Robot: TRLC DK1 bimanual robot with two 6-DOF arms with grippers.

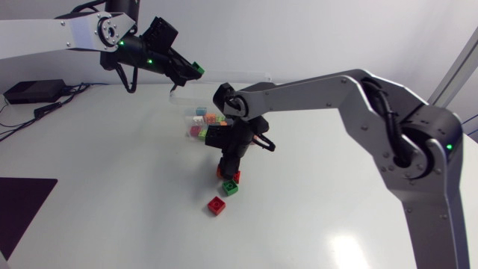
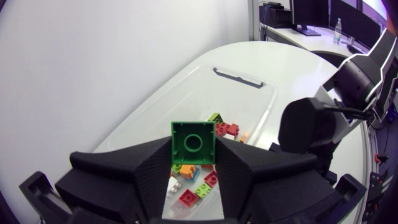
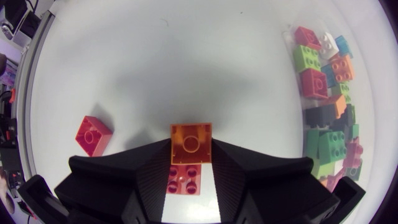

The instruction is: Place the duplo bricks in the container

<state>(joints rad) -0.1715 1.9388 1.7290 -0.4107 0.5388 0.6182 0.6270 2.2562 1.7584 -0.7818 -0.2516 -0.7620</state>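
Silver-grey links, black joints (tiny green lights), black cable

The table is plain white, with a black mat at its near left corner. Both the left arm and the right arm are silver-grey with black joints and small green lights. The matte black left gripper pinches a bright green brick. The matte black right gripper pinches an orange brick above a pinkish-red brick. On the table lie a loose red brick and a second green brick. The container is clear and colourless. Its bricks are a mix of red, lime green, orange, white, teal and dark green.
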